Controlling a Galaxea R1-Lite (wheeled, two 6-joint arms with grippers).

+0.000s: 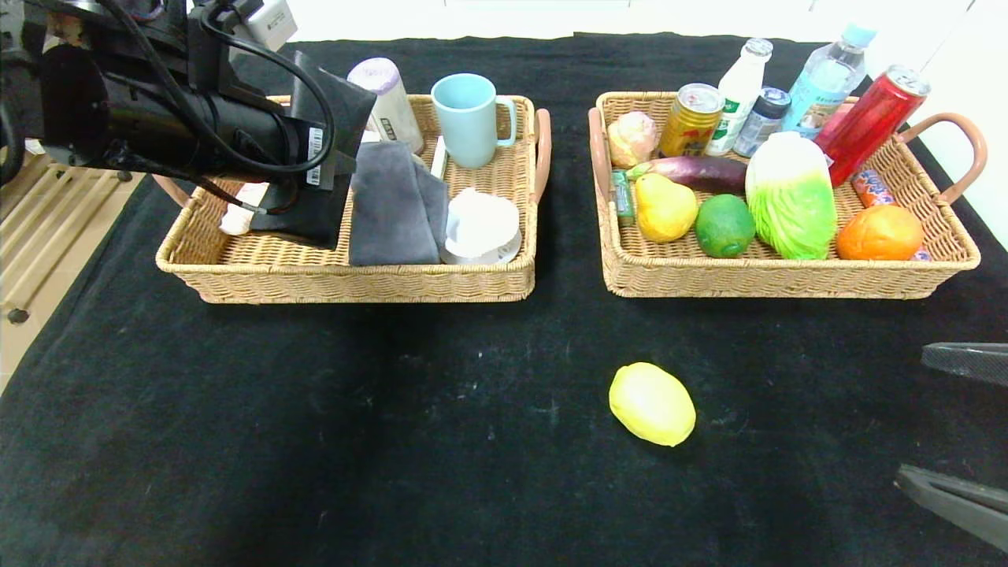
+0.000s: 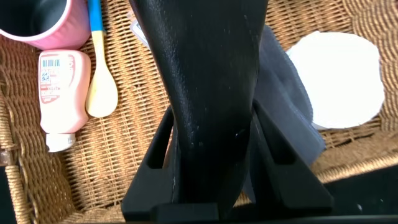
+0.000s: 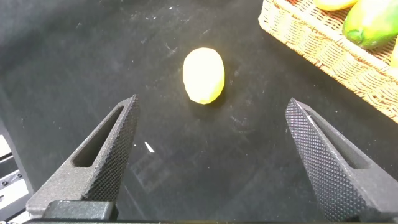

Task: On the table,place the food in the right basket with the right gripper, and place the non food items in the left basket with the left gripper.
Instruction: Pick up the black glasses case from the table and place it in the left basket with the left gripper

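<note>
Low at the table's right edge, the right gripper (image 3: 211, 149) hangs wide open and empty, lemon (image 1: 652, 403) ahead on the cloth. The left gripper (image 2: 211, 155) hovers over the left basket (image 1: 236, 260), clamped on a black pouch (image 2: 205, 74).

Two wicker baskets sat on the bench: the left basket (image 1: 362, 285) and the right basket (image 1: 787, 279). One lemon (image 1: 652, 403) lay loose on the cloth. The right basket held two cans, three bottles, one pear (image 1: 664, 207), one lime (image 1: 724, 225), one orange (image 1: 879, 233), one eggplant (image 1: 697, 170) and one cabbage (image 1: 791, 195). The left basket held one blue mug (image 1: 469, 119).
</note>
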